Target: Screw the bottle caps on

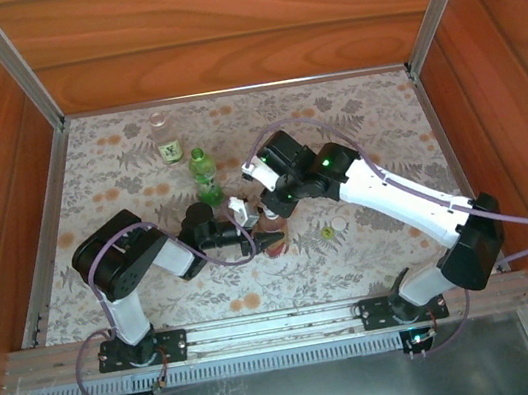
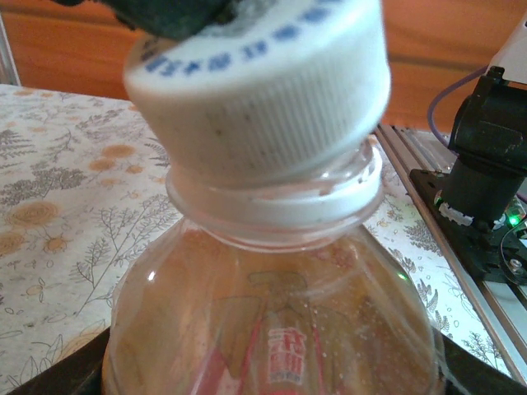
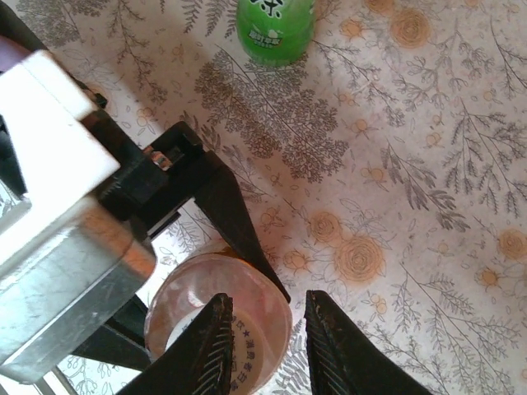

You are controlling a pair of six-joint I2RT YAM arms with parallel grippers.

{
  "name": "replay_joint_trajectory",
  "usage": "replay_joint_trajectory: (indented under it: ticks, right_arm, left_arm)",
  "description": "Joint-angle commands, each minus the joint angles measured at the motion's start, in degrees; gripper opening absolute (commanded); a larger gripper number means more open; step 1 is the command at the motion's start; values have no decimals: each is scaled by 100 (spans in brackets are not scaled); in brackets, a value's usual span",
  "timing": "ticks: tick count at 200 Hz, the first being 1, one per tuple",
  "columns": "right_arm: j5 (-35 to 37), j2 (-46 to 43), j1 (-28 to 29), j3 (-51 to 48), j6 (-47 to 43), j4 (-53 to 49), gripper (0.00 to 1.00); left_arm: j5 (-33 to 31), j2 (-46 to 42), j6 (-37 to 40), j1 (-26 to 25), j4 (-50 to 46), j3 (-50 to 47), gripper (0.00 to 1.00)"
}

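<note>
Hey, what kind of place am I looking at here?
Probably a robot test booth: wood-panelled walls box in a floral-clothed table, and the left arm and right arm are bolted to an aluminium rail at its near edge.

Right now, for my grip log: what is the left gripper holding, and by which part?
The clear plastic bottle with the reddish-amber label, clamped across its body below the shoulder by the left gripper.

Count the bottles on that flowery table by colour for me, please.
green bottle: 1
clear bottle: 2
Total: 3
</note>
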Motion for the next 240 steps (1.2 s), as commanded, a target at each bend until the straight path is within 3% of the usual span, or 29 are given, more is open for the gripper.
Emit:
replay_joint_trajectory:
  ticks: [1, 173, 199, 223, 240]
  right_arm:
    - [-30, -38, -49, 73, 11, -388, 30]
    - [-446, -506, -40, -68, 46, -292, 31]
    - [-737, -629, -40, -115, 205, -59, 41]
    - [-921, -493, -40, -72, 383, -19, 60]
    - [-943, -339, -48, -25, 495, -110, 62]
  left_arm:
    - [214, 98, -106, 41, -409, -48, 60]
    - [213, 125, -157, 79, -418, -37, 60]
    - [215, 113, -132, 81, -417, -46, 60]
    - [217, 125, -133, 82, -415, -36, 60]
    - [216, 115, -131, 74, -414, -48, 60]
